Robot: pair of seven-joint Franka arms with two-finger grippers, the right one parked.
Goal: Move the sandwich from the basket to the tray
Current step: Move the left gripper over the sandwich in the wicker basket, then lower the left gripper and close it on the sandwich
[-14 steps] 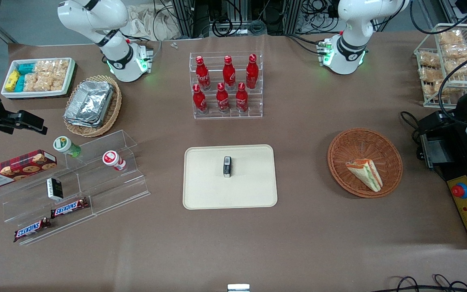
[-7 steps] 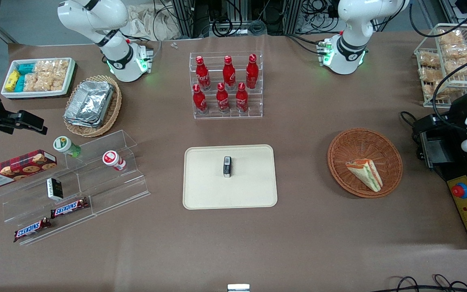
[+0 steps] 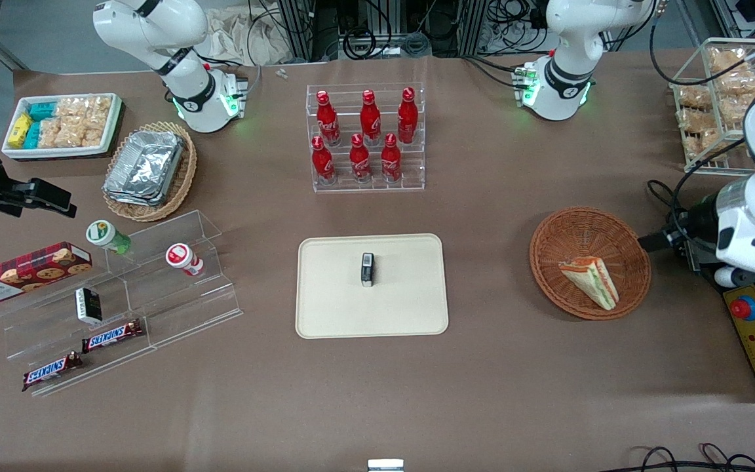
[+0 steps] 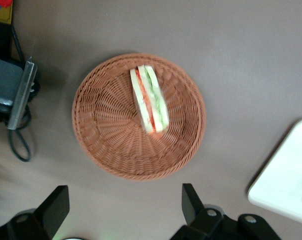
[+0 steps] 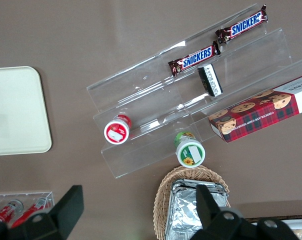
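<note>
The sandwich point(image 3: 590, 282) point(image 4: 149, 99), a pale wedge with green and red filling, lies on its side in the reddish-brown wicker basket point(image 3: 574, 236) point(image 4: 106, 130). The cream tray point(image 3: 404, 301) point(image 4: 286, 185) sits mid-table, toward the parked arm's end from the basket, with a small black item point(image 3: 367, 269) on it. My left gripper point(image 4: 123, 192) hangs high above the table beside the basket, open wide, with nothing between its black fingers point(image 4: 190, 197). In the front view its white wrist point(image 3: 754, 239) shows at the basket's working-arm side.
A black box point(image 3: 698, 249) point(image 4: 6, 90) with cables and a yellow panel with a red stop button point(image 3: 744, 308) lie by the basket at the working arm's end. A wire snack rack point(image 3: 725, 92), a bottle rack point(image 3: 367, 137) and clear steps point(image 3: 122, 288) also stand here.
The left arm has swung in from the table's end toward the basket. The sandwich, basket and tray have not moved.
</note>
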